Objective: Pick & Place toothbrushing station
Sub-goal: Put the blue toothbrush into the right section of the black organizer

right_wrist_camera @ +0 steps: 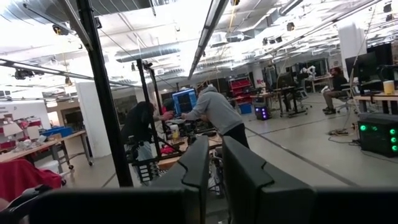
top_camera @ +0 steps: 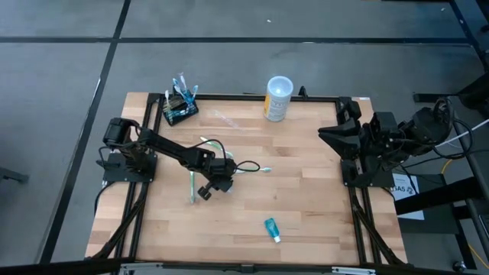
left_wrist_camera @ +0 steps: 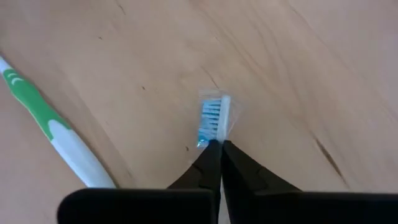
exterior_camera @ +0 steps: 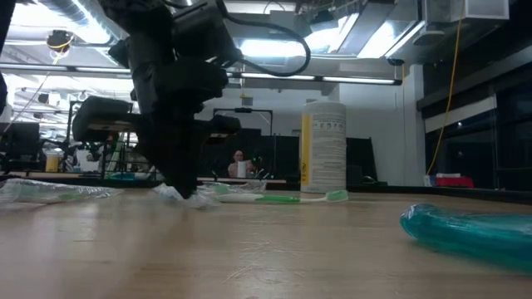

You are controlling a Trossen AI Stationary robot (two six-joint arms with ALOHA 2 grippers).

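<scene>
The left gripper (left_wrist_camera: 219,144) has its fingers pinching a blue-bristled clear toothbrush (left_wrist_camera: 212,119) on the wooden bench (top_camera: 306,191), well apart from the small black toothbrush holder block (top_camera: 179,109) at the far-left corner, while the right gripper (right_wrist_camera: 214,163), fingers slightly apart, waits at the bench's right edge.

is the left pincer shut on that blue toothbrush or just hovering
Shut on it: the left pincer has its fingertips pinched together on the blue toothbrush, just below the bristles.

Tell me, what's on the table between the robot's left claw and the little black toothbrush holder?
In the high view, a green toothbrush, bare wooden table and the arm itself lie between the left gripper and the small black rectangular toothbrush holder.
</scene>
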